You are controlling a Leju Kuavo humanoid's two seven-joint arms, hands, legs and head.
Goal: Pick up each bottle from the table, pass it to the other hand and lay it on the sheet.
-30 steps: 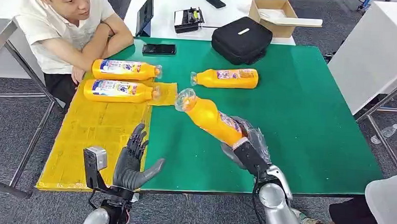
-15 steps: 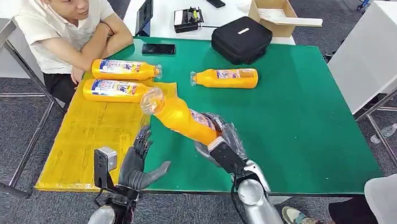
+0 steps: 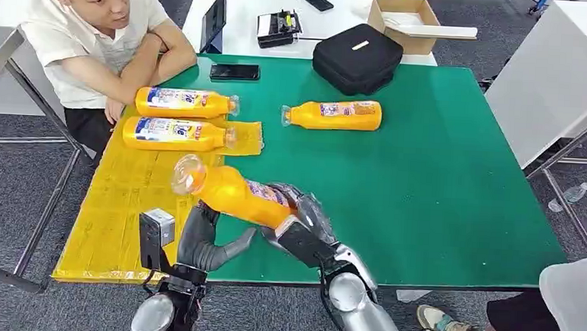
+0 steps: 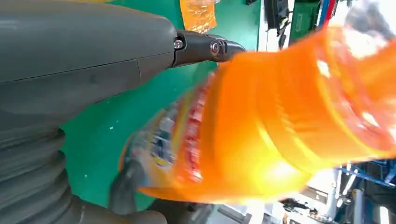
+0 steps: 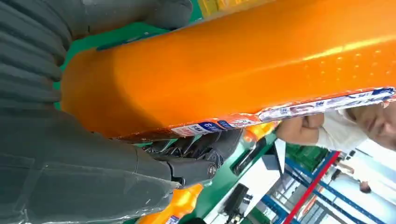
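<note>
My right hand (image 3: 297, 220) grips an orange bottle (image 3: 232, 194) by its base. The bottle is tilted, its clear cap end over the edge of the yellow sheet (image 3: 133, 202). My left hand (image 3: 204, 240) stands under it with fingers raised and thumb out; the bottle crosses in front of its palm. Up close, the left wrist view has the bottle (image 4: 280, 126) lying between the thumb (image 4: 205, 46) and a dark finger, neither clasping it. The right wrist view shows the fingers (image 5: 196, 158) wrapped around the bottle (image 5: 233, 60). Two more bottles (image 3: 178, 102) (image 3: 172, 134) lie at the sheet's far end. Another (image 3: 335, 114) lies on the green table (image 3: 441, 188).
A person (image 3: 100, 41) sits at the far left corner, arms resting on the table. A phone (image 3: 235, 72) and a black bag (image 3: 357, 57) lie along the far edge. A white table (image 3: 553, 73) stands to the right. Another person's clothing (image 3: 571, 316) shows at the near right.
My right hand has carried the bottle left and toward me, from over the green table to right above my left hand. The left hand has shifted a little to the right, fingers still apart.
</note>
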